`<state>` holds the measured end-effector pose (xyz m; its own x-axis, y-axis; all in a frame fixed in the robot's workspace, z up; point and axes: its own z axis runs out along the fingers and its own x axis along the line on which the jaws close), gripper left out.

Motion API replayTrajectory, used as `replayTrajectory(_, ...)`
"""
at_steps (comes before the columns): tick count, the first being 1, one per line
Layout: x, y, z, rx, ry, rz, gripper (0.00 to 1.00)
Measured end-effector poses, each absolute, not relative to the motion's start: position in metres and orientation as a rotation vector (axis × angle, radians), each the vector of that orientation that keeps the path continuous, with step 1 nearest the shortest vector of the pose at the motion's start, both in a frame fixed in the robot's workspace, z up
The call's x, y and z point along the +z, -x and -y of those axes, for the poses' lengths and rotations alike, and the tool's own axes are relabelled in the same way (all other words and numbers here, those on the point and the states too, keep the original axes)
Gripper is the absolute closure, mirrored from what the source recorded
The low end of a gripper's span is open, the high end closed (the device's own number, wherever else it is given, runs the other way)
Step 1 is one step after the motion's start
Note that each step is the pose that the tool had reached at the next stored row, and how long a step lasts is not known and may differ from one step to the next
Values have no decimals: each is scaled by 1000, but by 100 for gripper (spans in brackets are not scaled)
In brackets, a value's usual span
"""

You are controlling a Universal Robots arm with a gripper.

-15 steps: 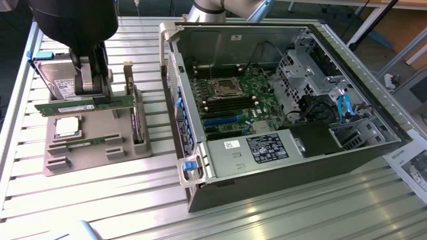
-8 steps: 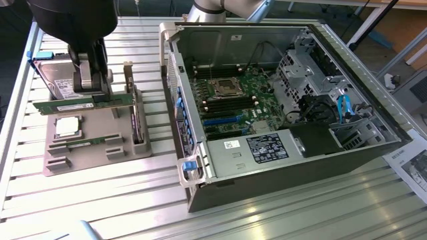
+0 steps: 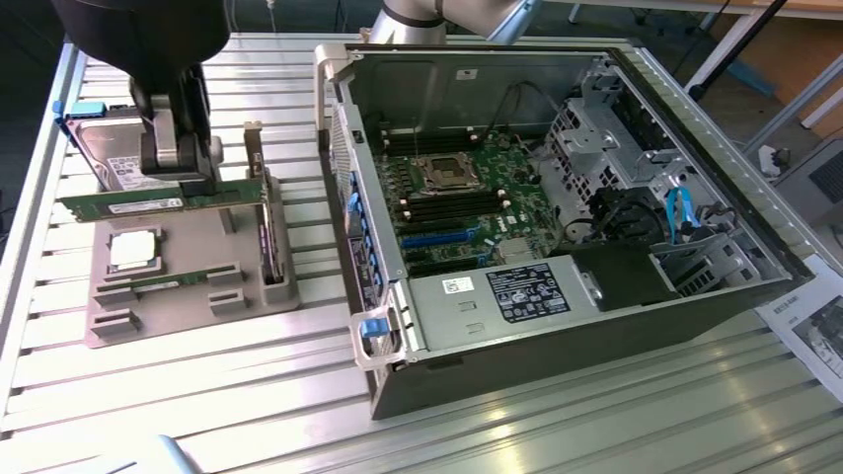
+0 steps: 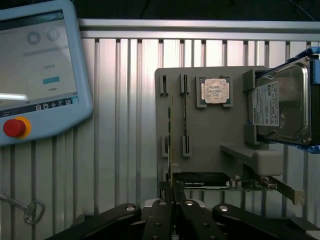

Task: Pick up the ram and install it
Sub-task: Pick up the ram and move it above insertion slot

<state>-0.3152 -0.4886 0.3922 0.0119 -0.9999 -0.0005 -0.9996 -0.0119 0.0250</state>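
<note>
Your gripper (image 3: 185, 186) clenched the ram (image 3: 118, 205) off-centre, nearer the end towards the computer case, holding it level over the holder's (image 3: 158, 318) empty slots.

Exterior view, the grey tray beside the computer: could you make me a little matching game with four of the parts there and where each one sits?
Things:
1. ram
2. second ram
3. processor chip
4. expansion card

Places:
A. lying flat in a square recess of the tray
B. clamped in the gripper
C. standing on edge along the tray side nearest the computer case
D. seated in a tray slot

Pairs: 1-B, 2-D, 3-A, 4-C
</note>
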Motion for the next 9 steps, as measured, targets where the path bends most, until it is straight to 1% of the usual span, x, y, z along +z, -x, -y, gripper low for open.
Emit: replayTrajectory(9, 392, 300, 489, -29, -2222, 2196, 88)
